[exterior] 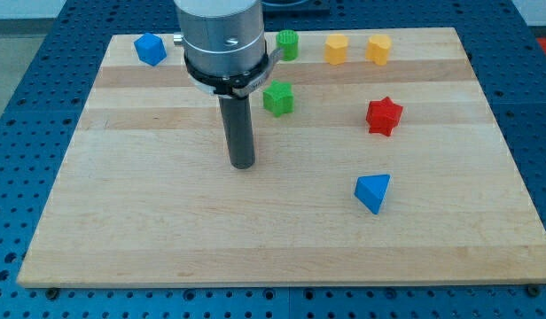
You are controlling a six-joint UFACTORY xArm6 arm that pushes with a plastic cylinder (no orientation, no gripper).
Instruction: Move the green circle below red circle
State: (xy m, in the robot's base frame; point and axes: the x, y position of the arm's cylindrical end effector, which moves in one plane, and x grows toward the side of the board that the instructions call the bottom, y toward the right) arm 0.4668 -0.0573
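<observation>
My tip [243, 165] sits on bare bench [149, 230], below-left of the green star [278, 98] (no pincer here); green circle [288, 43] up top.

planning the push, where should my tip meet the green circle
No gripping, only pushing. Probably set my tip on the upper-right side of the green circle: it is round, so push through its centre, toward the view's bottom left.

blue triangle [372, 192], red star [384, 116] (apart) — wooden board [167, 230]

Silver arm housing entering from the view's top, straight dark rod hanging upright, my tip [243, 165] down at the worktop [167, 230]
</observation>
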